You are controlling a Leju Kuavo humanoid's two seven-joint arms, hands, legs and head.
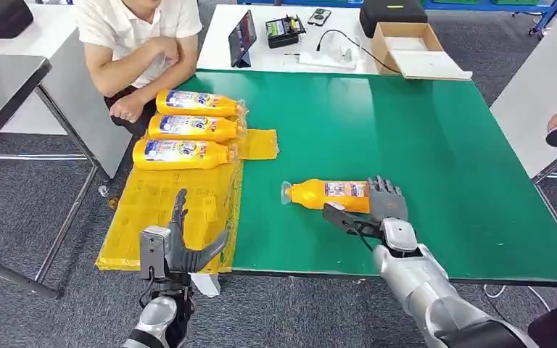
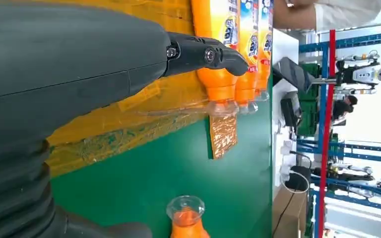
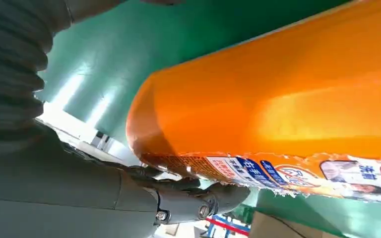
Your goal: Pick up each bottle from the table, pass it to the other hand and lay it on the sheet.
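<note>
Lying on its side at lower centre of the head view, the fourth bottle point(image 1: 328, 194) sat on the green table point(image 1: 421, 145), clear cap toward the left of the frame, base toward the right. The right hand point(image 1: 377, 210) was at that base end — fingers over the far side, thumb low on the near side, touching or nearly so. The right wrist view showed the orange body pressed close against the fingers point(image 3: 188, 206), but whether the grasp had closed firmly I could not tell; the bottle looked to be resting on the table, not lifted.

Judged step: pick-up of the last bottle, grasp forming. Next move called for closing on the base, lifting clear, then bringing it leftward to the other hand.

The left hand point(image 1: 181, 243) hovered at lower left over the near edge of the yellow sheet point(image 1: 174, 210), fingers spread, holding nothing — apparently waiting for the handover.

Three bottles point(image 1: 188, 127) already lay side by side at the far end of the sheet, upper left, caps pointing right. Free sheet area remained below them for the fourth.

A seated person point(image 1: 134, 43) was at upper left, beyond the sheet.
</note>
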